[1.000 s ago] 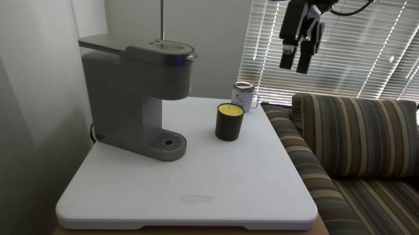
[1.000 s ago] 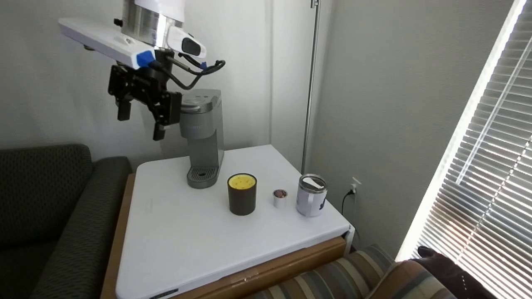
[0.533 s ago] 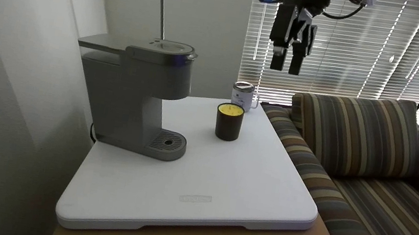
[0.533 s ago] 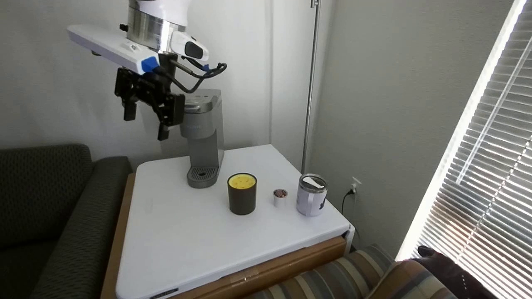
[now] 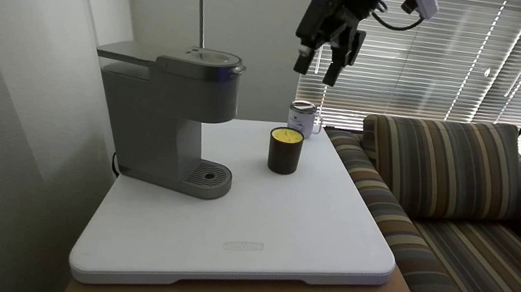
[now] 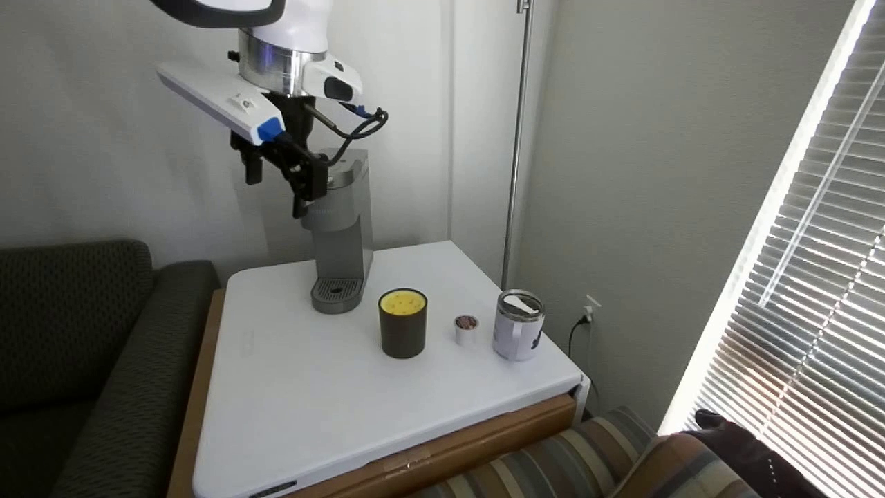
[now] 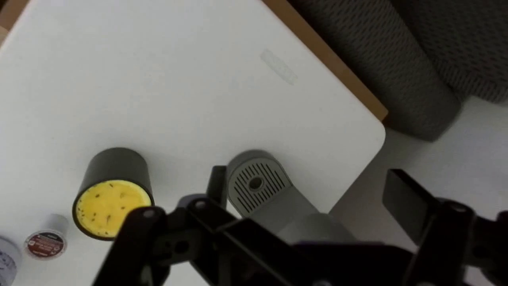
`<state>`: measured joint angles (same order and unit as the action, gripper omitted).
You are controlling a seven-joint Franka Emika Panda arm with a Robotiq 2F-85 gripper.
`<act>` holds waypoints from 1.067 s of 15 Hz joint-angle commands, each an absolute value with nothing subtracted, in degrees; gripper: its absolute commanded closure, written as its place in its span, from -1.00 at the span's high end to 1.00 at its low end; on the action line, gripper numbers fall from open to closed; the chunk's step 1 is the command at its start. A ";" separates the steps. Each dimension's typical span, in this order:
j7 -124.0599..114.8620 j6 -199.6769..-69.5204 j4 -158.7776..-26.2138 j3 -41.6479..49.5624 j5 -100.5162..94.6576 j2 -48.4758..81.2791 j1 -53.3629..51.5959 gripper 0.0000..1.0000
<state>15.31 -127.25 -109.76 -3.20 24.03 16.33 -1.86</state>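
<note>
Above the white tabletop [image 6: 311, 394], gripper [image 5: 318, 69] is hanging w/ jaws spread wide, fingers [image 7: 401, 206] slanting down. Vs. a sec ago, it's leaning more & sitting nearer the grey coffee maker [image 6: 337, 228]: in both exterior views it's showing farther over to the maker's side than before. Above the fingers, a white bar [image 6: 214, 97] on the wrist is sitting lower than it was in an exterior view, while the fingers are ending a touch higher there. Farther up from the gripper, a dark-rimmed arm link [image 6: 225, 19] is now poking in at the top edge of that view.

Maker itself is staying put: it's standing upright near the gripper, base well below it. In wrist view its slotted drip tray [image 7: 256, 184] is lying lower than the fingers & showing thru the gap b/w them. Below & out past 1 finger, the dark jar candle [image 7: 115, 194] is standing upright, yellow top w/ specks facing up. Next out from gripper, small coffee pod [image 7: 48, 240] is standing near the candle, then pale mug [image 6: 515, 328] w/ its lid on, just beside the pod. All 3 are keeping the same spots as earlier. Lower than the gripper & off the tabletop's edges, a striped couch [image 5: 464, 246] is sitting on 1 side, a dark couch [image 6: 90, 360] on another. Well apart from gripper, window blinds [image 5: 438, 80] are hanging.
</note>
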 commanded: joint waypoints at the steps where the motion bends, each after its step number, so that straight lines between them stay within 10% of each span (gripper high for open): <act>1: 14.29 -132.78 -104.44 -5.33 31.45 22.23 0.46 1.00; 14: 12.34 -134.33 -103.52 -6.13 31.94 24.57 0.72 1.00; 16: 11.34 -135.33 -103.50 -6.09 32.41 24.99 0.76 0.46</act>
<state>12.89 -133.64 -103.73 -5.16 32.40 23.95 -0.29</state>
